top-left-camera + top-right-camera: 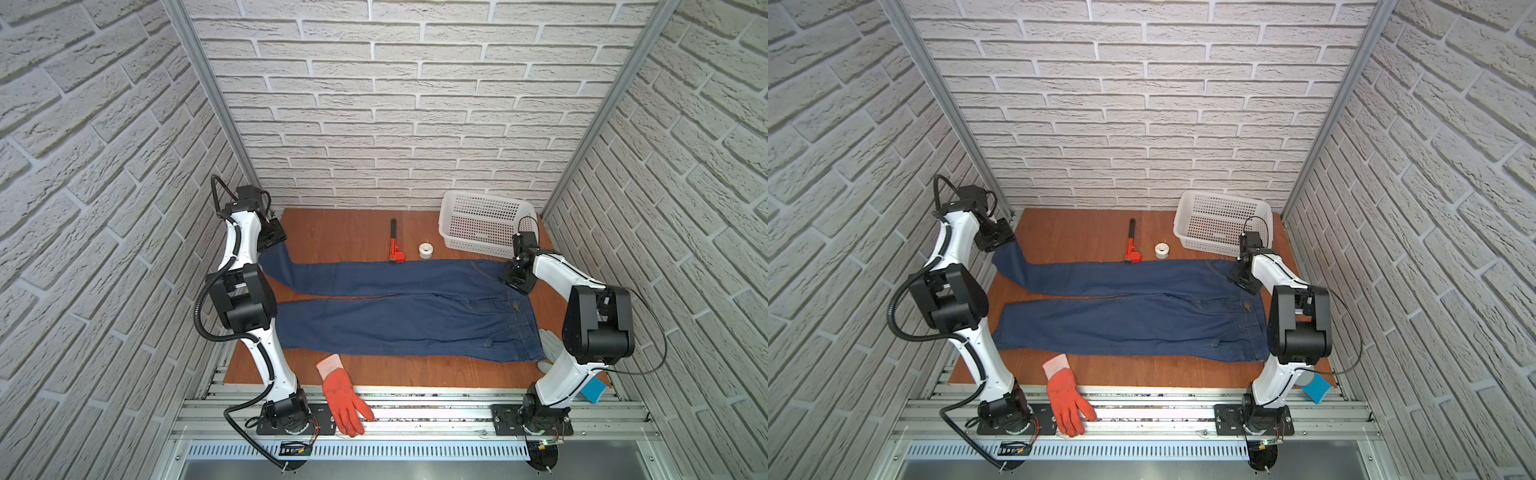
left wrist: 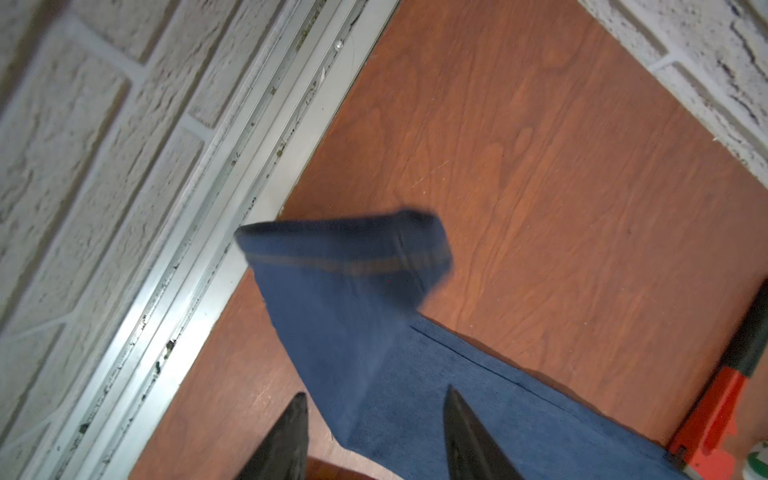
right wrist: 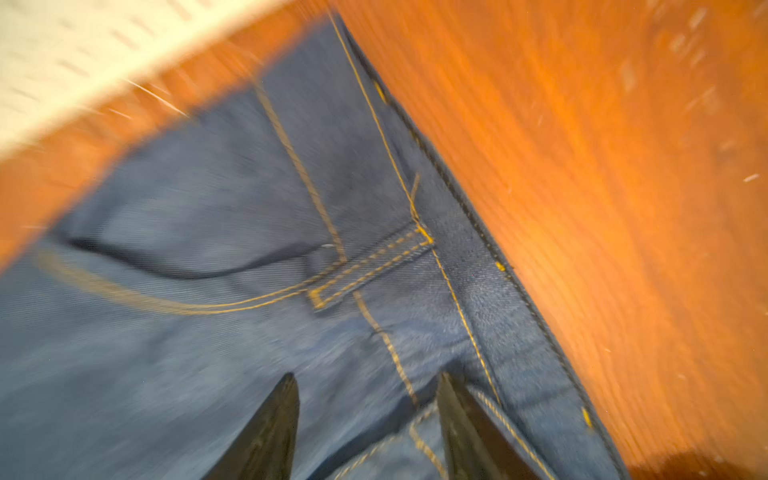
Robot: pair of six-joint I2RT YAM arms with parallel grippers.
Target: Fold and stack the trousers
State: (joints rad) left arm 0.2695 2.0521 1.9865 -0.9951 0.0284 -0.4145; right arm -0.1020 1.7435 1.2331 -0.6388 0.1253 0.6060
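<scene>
The trousers (image 1: 399,307) (image 1: 1133,307), dark blue denim with tan stitching, lie spread flat on the wooden table in both top views, legs to the left and waist to the right. My left gripper (image 1: 272,237) (image 2: 376,395) hangs over the far leg's end, jaws open, with the blurred cuff (image 2: 345,249) just beyond the fingertips and nothing gripped. My right gripper (image 1: 515,279) (image 3: 366,377) is over the far corner of the waistband (image 3: 490,291) by a pocket; its jaws stand apart above the cloth, holding nothing.
A red pipe wrench (image 1: 395,246) and a white tape roll (image 1: 426,250) lie just behind the trousers. A white perforated basket (image 1: 482,226) stands back right. An orange-red glove (image 1: 343,399) overhangs the front rail. A pale glove (image 1: 549,345) and a blue sponge (image 1: 592,390) lie by the right arm.
</scene>
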